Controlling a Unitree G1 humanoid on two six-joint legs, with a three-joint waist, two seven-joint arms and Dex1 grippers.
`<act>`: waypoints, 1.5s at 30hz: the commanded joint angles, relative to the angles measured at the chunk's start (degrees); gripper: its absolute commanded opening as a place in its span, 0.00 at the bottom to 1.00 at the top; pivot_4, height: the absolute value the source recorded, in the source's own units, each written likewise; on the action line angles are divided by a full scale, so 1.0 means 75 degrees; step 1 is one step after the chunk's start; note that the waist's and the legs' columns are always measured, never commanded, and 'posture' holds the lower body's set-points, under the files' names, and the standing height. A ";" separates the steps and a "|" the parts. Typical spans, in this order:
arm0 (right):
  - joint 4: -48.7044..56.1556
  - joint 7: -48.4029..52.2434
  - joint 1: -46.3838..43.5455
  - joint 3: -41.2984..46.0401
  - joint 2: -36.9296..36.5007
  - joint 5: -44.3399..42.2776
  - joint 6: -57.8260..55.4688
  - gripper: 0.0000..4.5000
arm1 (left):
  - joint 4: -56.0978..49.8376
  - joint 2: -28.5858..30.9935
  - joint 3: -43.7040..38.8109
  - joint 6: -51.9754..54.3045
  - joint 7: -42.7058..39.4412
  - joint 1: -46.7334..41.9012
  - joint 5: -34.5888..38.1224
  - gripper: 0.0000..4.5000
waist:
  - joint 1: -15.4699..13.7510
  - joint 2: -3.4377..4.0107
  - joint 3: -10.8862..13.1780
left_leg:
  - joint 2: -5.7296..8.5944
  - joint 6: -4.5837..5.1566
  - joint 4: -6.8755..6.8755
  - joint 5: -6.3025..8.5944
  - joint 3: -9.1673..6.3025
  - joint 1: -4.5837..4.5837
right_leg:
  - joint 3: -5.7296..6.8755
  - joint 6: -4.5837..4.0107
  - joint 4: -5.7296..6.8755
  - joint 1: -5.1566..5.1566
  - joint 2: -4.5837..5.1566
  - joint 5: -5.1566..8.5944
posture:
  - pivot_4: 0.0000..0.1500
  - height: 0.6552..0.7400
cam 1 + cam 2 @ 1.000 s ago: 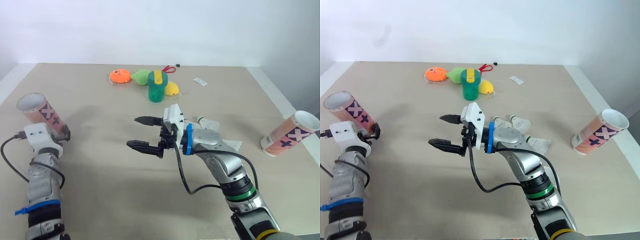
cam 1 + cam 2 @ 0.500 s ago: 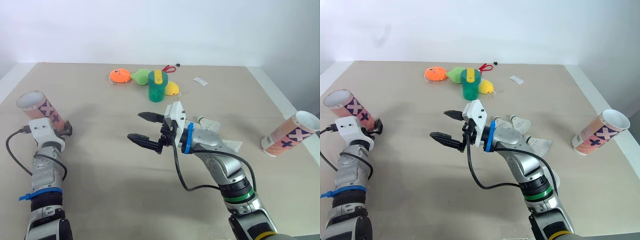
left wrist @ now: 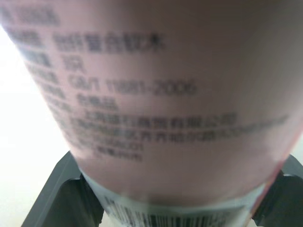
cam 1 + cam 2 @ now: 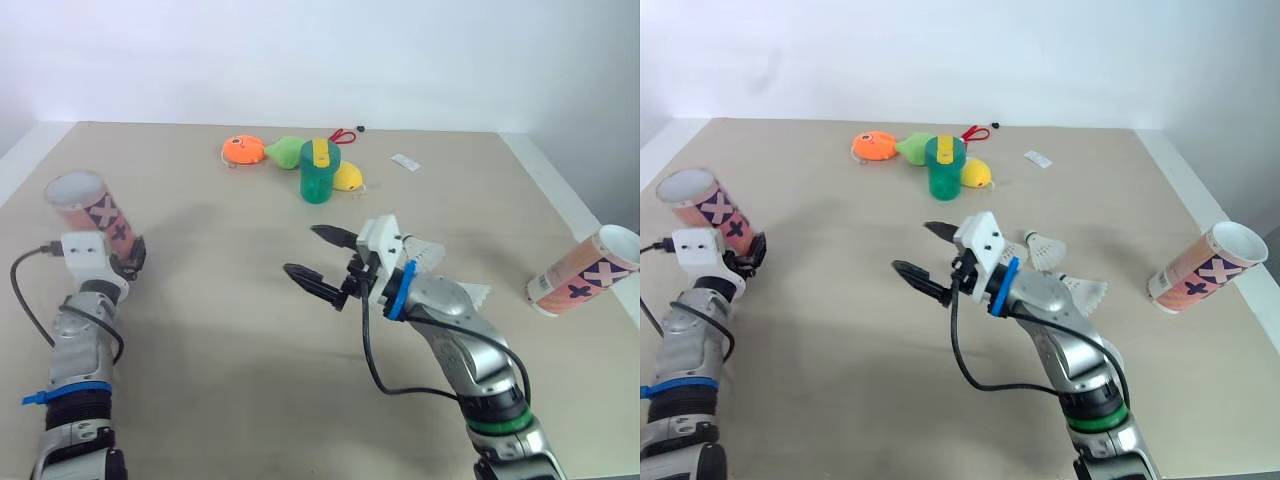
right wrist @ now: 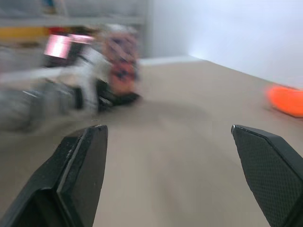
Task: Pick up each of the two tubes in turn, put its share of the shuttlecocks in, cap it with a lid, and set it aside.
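Left gripper (image 4: 122, 258): jaws clamped on the lower end of a pink shuttlecock tube (image 4: 90, 205) at the left side of the counter (image 4: 220, 340). The tube is about upright, its open mouth up. I see dark X marks on its wall. In the left wrist view the tube's printed wall sits right between the two black fingers (image 3: 66, 194), with a barcode band at its base. I cannot tell whether its base touches the counter.

Right gripper (image 4: 308, 252): jaws wide apart, holding nothing, above the middle of the counter, its tips pointing toward the held tube. The right wrist view looks between its fingers across bare counter to the left gripper and its tube, both blurred.

Shuttlecocks (image 4: 1045, 248): at least two white ones lie on the counter just behind the right forearm, partly hidden by it.

Second tube (image 4: 583, 272): stands upright near the counter's right edge, white open mouth facing up, well apart from both grippers.

At the far side: green cup (image 4: 316, 180) with a yellow strip, upright. Beside it are an orange toy (image 4: 243, 150), a green toy (image 4: 285, 151) and a yellow toy (image 4: 347, 177). A small white tag (image 4: 405, 161) lies to their right.
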State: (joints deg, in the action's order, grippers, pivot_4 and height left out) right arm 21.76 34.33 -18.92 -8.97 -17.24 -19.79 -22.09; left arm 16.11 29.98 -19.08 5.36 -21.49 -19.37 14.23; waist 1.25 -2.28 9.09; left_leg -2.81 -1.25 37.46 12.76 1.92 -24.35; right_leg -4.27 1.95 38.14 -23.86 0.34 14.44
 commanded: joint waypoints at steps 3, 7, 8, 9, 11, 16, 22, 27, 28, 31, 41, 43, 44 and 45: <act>0.1145 -0.1385 0.1232 0.0396 -0.0083 0.1142 0.0321 1.00 | -0.1541 0.2323 0.1467 0.0821 -0.4118 -0.0113 0.0420 0.73 | 0.0019 0.0002 0.0001 | 0.0006 -0.0017 -0.0010 -0.0008 0.0005 -0.0007 | -0.0002 -0.0002 0.0005 -0.0016 0.0007 0.0001 | 1.00 1.00; 0.0980 -0.2183 0.1504 0.0377 0.0160 0.1718 0.0110 1.00 | -0.1374 0.3866 0.2620 0.0939 -0.6564 -0.0595 0.0143 0.73 | 0.0091 0.0030 0.0015 | -0.0009 -0.0020 -0.0024 -0.0011 0.0041 0.0006 | -0.0006 -0.0028 0.0006 -0.0037 0.0003 0.0016 | 1.00 1.00; 0.0936 -0.2357 0.1557 0.0363 0.0215 0.1865 0.0105 1.00 | -0.1324 0.4091 0.2873 0.0922 -0.7020 -0.0779 0.0046 0.73 | 0.0103 0.0030 0.0016 | -0.0016 -0.0018 -0.0023 -0.0014 0.0040 0.0006 | -0.0005 -0.0028 0.0008 -0.0040 -0.0008 0.0017 | 1.00 1.00; 0.0892 -0.2505 0.1620 0.0348 0.0278 0.1981 0.0073 1.00 | -0.1282 0.4258 0.3101 0.0940 -0.7400 -0.0958 -0.0043 0.73 | 0.0109 0.0030 0.0016 | -0.0024 -0.0019 -0.0023 -0.0016 0.0041 0.0006 | -0.0004 -0.0027 0.0008 -0.0044 -0.0016 0.0017 | 1.00 1.00; 0.0839 -0.2650 0.1784 0.0265 0.0345 0.2158 0.0018 1.00 | -0.1228 0.4480 0.3580 0.0891 -0.8010 -0.1324 -0.0362 0.73 | 0.0115 0.0030 0.0015 | -0.0032 -0.0016 -0.0023 -0.0019 0.0037 0.0004 | -0.0002 -0.0026 0.0012 -0.0047 -0.0027 0.0022 | 1.00 1.00; 0.0488 -0.2925 0.1974 0.0253 0.0753 0.2173 -0.0086 1.00 | -0.1204 0.4350 0.4418 0.0745 -0.8597 -0.1914 -0.1149 0.73 | 0.0116 0.0030 0.0015 | -0.0035 -0.0015 -0.0023 -0.0018 0.0033 -0.0006 | -0.0019 -0.0034 0.0018 -0.0052 -0.0046 0.0029 | 1.00 1.00; -0.0564 -0.3299 0.1424 0.0289 0.1364 0.2290 0.0040 1.00 | -0.1495 0.4136 0.4944 0.0746 -0.8816 -0.1766 -0.1685 0.73 | 0.0153 0.0040 0.0010 | -0.0031 -0.0013 -0.0020 -0.0017 0.0033 -0.0015 | -0.0039 -0.0029 0.0020 -0.0058 -0.0051 0.0026 | 1.00 1.00; -0.1444 -0.3481 0.0875 0.0531 0.1672 0.2225 0.0378 1.00 | -0.1699 0.4026 0.5017 0.0863 -0.8837 -0.1667 -0.1926 0.73 | 0.0173 0.0057 0.0000 | -0.0028 -0.0013 -0.0017 -0.0017 0.0032 -0.0008 | -0.0042 -0.0025 0.0027 -0.0051 -0.0051 0.0026 | 1.00 1.00; -0.1568 -0.3497 0.0800 0.0569 0.1695 0.2223 0.0454 1.00 | -0.1718 0.4007 0.5000 0.0898 -0.8841 -0.1640 -0.1941 0.73 | 0.0173 0.0062 -0.0002 | -0.0028 -0.0013 -0.0016 -0.0017 0.0032 -0.0007 | -0.0043 -0.0025 0.0028 -0.0050 -0.0051 0.0026 | 1.00 1.00; -0.1853 -0.3481 0.0609 0.0682 0.1738 0.2160 0.0723 0.83 | -0.1738 0.3960 0.4970 0.0893 -0.8821 -0.1548 -0.2012 0.72 | 0.0173 0.0074 -0.0010 | -0.0025 -0.0013 -0.0015 -0.0017 0.0033 -0.0005 | -0.0045 -0.0016 0.0033 -0.0049 -0.0050 0.0032 | 1.00 1.00; -0.1358 -0.2728 0.0656 0.0748 0.1810 0.1444 0.0915 0.01 | -0.1849 0.3731 0.4747 0.1112 -0.8737 -0.1292 -0.2002 0.72 | 0.0176 0.0091 -0.0019 | -0.0014 -0.0013 0.0002 -0.0017 0.0043 0.0030 | -0.0072 0.0032 0.0102 -0.0045 -0.0048 0.0074 | 1.00 1.00; -0.0535 -0.1919 0.0653 0.0627 0.1618 0.0638 0.0605 0.01 | -0.1883 0.3672 0.4689 0.1203 -0.8712 -0.1268 -0.1987 0.72 | 0.0176 0.0096 -0.0019 | -0.0014 -0.0012 0.0003 -0.0017 0.0042 0.0032 | -0.0073 0.0031 0.0112 -0.0045 -0.0047 0.0080 | 1.00 1.00; -0.0048 -0.1452 0.0634 0.0554 0.1442 0.0161 0.0392 0.01 | -0.1889 0.3652 0.4674 0.1241 -0.8708 -0.1267 -0.1992 0.72 | 0.0174 0.0103 -0.0016 | -0.0014 -0.0012 0.0003 -0.0017 0.0041 0.0032 | -0.0073 0.0031 0.0113 -0.0045 -0.0047 0.0081 | 1.00 1.00; 0.0502 -0.0966 0.0587 0.0495 0.1201 -0.0494 -0.0062 0.01 | -0.1888 0.3630 0.4662 0.1288 -0.8705 -0.1272 -0.1994 0.72 | 0.0173 0.0110 -0.0018 | -0.0014 -0.0012 0.0003 -0.0017 0.0041 0.0032 | -0.0073 0.0031 0.0114 -0.0045 -0.0046 0.0082 | 1.00 1.00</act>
State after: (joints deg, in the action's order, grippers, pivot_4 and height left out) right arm 16.84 21.43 -13.10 -4.59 -6.85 -16.24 -19.76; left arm 2.56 58.61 13.05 14.16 -85.88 -30.83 -1.13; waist 2.55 -1.46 8.95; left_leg -2.89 -1.34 37.48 12.63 2.20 -24.11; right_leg -4.80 2.21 38.99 -24.18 0.02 15.07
